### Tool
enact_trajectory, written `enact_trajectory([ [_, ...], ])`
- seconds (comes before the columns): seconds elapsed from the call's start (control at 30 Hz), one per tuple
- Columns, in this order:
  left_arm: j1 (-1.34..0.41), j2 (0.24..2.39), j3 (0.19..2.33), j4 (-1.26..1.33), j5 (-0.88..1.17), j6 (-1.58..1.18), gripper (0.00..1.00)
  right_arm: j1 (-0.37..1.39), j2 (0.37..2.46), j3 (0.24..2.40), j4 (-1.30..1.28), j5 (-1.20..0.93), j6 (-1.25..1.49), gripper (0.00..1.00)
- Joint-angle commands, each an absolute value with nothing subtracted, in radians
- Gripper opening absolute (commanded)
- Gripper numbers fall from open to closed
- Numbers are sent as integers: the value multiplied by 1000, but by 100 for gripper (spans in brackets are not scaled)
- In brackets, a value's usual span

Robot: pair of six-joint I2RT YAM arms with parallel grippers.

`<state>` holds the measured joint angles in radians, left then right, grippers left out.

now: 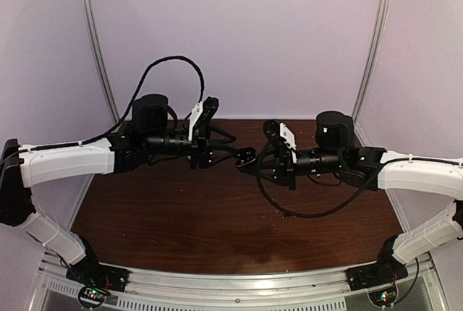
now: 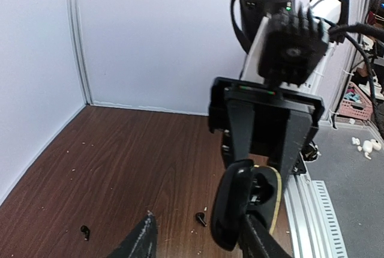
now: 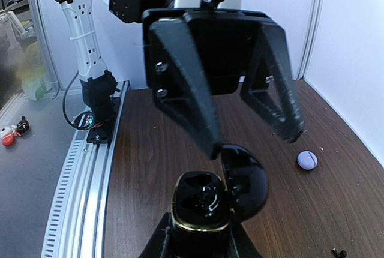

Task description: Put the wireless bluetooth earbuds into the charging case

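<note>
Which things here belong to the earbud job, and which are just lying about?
Job: open black round charging case with gold rim, gripped by the right claw; left claw, open; two tiny black earbuds on the brown wooden table.
Lying about: small pale lilac rounded object, perhaps another case; pink plastic basket off-table.

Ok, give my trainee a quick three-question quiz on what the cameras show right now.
1. True or false: the right gripper holds the charging case up off the table.
2. How many black earbuds lie on the table in the left wrist view? A) none B) two C) five
3. Fill in: the case's lid stands ____.

Key: 1 true; 2 B; 3 open.
</note>
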<state>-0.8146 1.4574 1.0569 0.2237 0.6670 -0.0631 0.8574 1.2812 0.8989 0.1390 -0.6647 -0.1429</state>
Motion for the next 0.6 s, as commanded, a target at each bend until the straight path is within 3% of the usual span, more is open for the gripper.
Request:
enact_trajectory([
  [0.0, -785, 1439, 1056, 296, 686, -114, 50, 872, 1270, 890, 140, -710, -169, 0],
  [0.57, -785, 1383, 988, 344, 718, -73, 54, 868, 1286, 894, 155, -677, -132, 0],
])
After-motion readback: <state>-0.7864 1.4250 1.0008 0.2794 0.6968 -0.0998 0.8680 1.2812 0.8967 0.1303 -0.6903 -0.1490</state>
